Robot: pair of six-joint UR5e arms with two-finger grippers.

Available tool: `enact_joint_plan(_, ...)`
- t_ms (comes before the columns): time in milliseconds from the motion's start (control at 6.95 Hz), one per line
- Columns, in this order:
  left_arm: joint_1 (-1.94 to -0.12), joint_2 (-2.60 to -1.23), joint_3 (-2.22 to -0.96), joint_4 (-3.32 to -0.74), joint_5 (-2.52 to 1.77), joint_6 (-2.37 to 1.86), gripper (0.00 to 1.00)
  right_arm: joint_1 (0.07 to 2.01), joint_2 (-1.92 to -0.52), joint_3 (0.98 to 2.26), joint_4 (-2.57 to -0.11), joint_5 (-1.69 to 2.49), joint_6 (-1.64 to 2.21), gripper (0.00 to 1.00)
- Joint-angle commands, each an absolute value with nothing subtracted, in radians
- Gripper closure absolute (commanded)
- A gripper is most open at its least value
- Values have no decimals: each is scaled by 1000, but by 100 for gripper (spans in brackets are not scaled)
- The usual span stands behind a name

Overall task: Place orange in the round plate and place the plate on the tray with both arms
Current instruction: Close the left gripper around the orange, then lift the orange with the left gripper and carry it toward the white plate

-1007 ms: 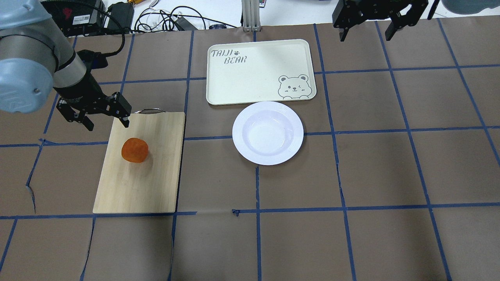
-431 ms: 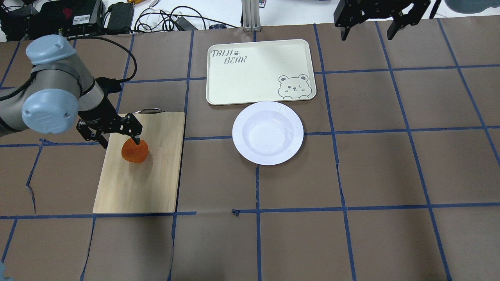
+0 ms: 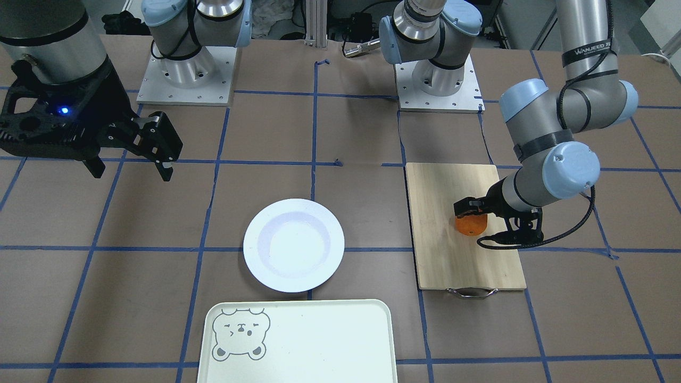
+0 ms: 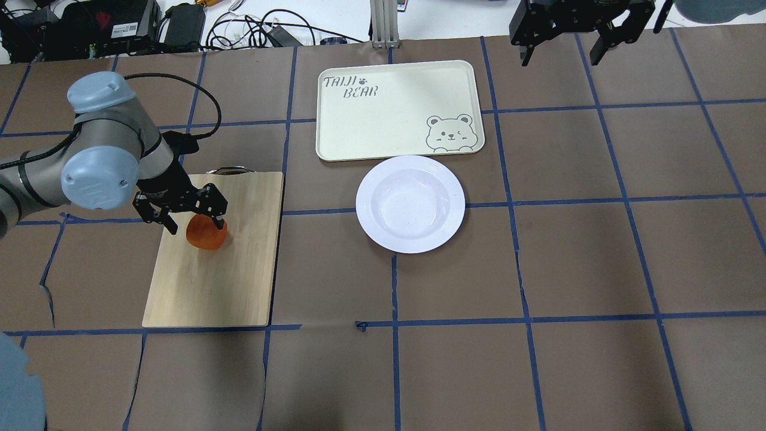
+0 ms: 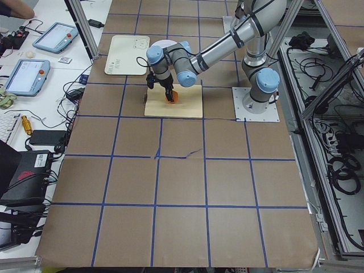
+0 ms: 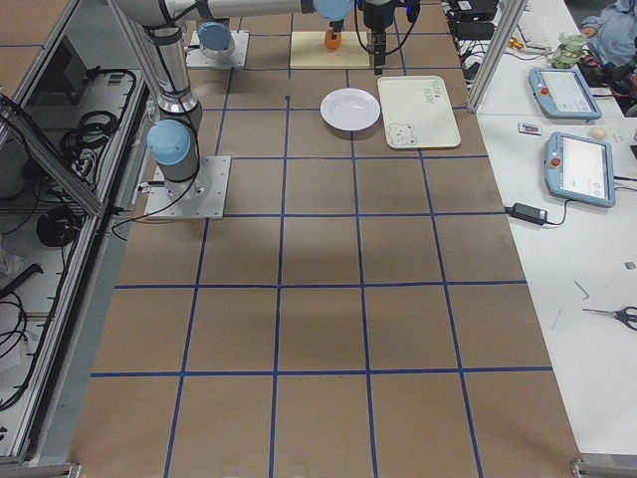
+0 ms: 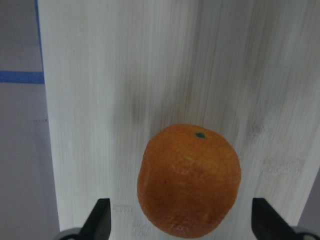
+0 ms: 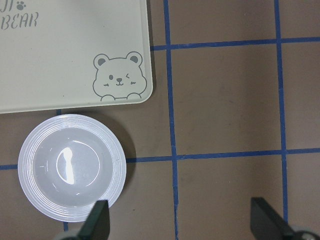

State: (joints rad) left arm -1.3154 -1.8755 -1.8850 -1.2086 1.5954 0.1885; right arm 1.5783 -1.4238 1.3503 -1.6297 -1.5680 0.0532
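The orange point(image 4: 206, 236) rests on a wooden cutting board point(image 4: 221, 281) at the table's left. My left gripper point(image 4: 195, 226) is lowered over it and open, one finger on each side; the left wrist view shows the orange point(image 7: 189, 180) between the two fingertips point(image 7: 100, 216), with a gap on both sides. The white round plate point(image 4: 410, 203) lies empty mid-table, just in front of the cream tray point(image 4: 395, 114) with the bear drawing. My right gripper point(image 4: 559, 51) hangs open, high above the bare table to the right of the tray, holding nothing.
The cutting board point(image 3: 452, 260) has a metal handle point(image 3: 472, 292) at its far end. Cables and boxes point(image 4: 179, 24) lie beyond the table's far edge. Brown table covering with blue tape lines point(image 4: 526, 317) stretches in front of and to the right of the plate.
My left arm has come down, so its open gripper now straddles the orange. The right gripper, plate and tray have stayed put.
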Motion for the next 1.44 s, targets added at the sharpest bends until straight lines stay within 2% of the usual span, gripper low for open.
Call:
enact_joint_plan(0, -1316, -1911, -1885, -1204, 1595, 190, 0, 1578, -1420, 1351, -1631, -1568, 55, 0)
enact_joint_plan(288, -1316, -1933, -1884, -1190, 1595, 190, 3, 1578, -1422, 1353, -1620, -1571, 54, 0)
enact_joint_plan(431, -1318, -1937, -1884, -1186, 1594, 189, 30, 1578, -1422, 1353, -1620, -1569, 54, 0)
enact_joint_plan(575, -1318, -1943, -1881, -1184, 1592, 192, 74, 1578, -1422, 1353, -1618, -1569, 54, 0)
enact_joint_plan(719, -1316, -1944, -1878, -1186, 1556, 192, 100, 1578, -1422, 1353, -1617, -1571, 54, 0)
enact_joint_plan(1007, -1319, -1922, -1827, -1193, 1476, 176, 100, 1578, -1424, 1353, -1615, -1572, 54, 0)
enact_joint_plan(1294, -1382, -1931, -1664, -1268, 1479, 170, 100, 1577, -1430, 1353, -1612, -1575, 54, 0)
